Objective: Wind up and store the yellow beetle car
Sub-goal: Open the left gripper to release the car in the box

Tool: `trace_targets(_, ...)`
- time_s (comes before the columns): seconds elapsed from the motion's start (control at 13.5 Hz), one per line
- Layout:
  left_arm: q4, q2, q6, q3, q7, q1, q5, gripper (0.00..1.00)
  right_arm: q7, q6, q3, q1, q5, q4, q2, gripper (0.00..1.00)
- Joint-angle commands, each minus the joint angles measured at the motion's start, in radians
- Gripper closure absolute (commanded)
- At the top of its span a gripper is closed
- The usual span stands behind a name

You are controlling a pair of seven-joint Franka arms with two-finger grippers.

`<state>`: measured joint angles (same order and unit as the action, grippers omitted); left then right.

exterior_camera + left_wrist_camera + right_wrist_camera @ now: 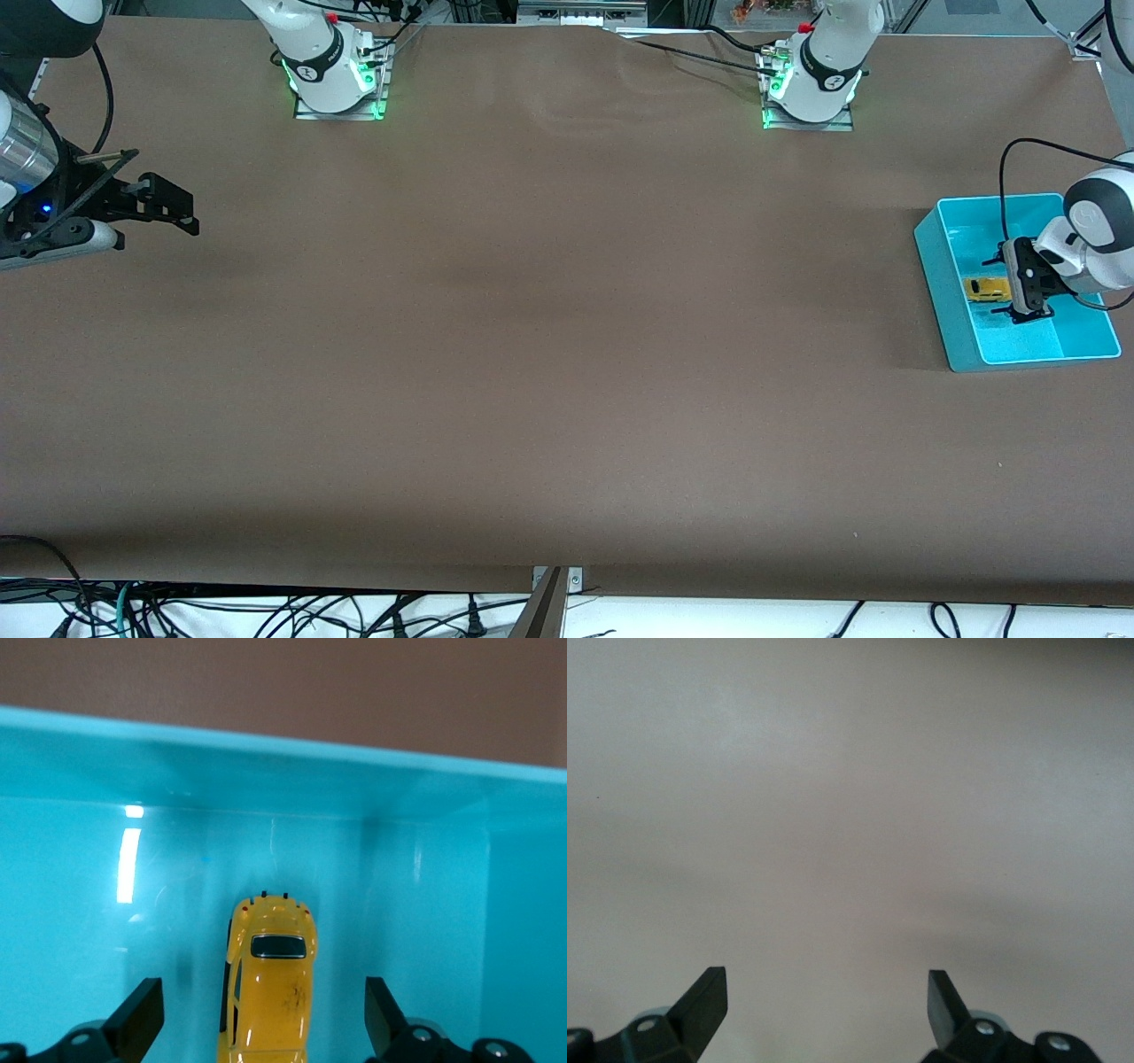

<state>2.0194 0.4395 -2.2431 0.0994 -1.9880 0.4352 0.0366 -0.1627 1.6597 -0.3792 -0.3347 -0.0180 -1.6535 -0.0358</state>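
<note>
The yellow beetle car lies on the floor of the turquoise bin at the left arm's end of the table. In the left wrist view the yellow beetle car sits between my open fingers, with clear gaps on both sides. My left gripper is open just over the car inside the turquoise bin; it shows in its own view. My right gripper is open and empty over bare table at the right arm's end; it shows in its own view.
The brown table stretches between the two arms. The bin's walls stand around my left gripper. The arm bases stand along the table's edge farthest from the front camera.
</note>
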Motion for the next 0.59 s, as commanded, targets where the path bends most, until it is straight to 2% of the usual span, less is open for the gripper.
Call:
trace_targets(0.0,0.001,-0.079,0.076,0.0,-0.002,-0.018,0.012,0.0,0.0,-0.02,-0.001,0.005,0.006,0.026,-0.01,0.0)
trace_targets(0.3,-0.001,-0.156,0.115,-0.003,0.026,-0.065,0.022,0.0,0.0,-0.02,-0.001,0.005,0.006,0.026,-0.01,0.0)
trace_targets(0.52,-0.028,-0.203,0.244,-0.006,0.26,-0.168,0.026,0.0,-0.001,-0.02,-0.001,0.005,0.006,0.026,-0.01,0.0)
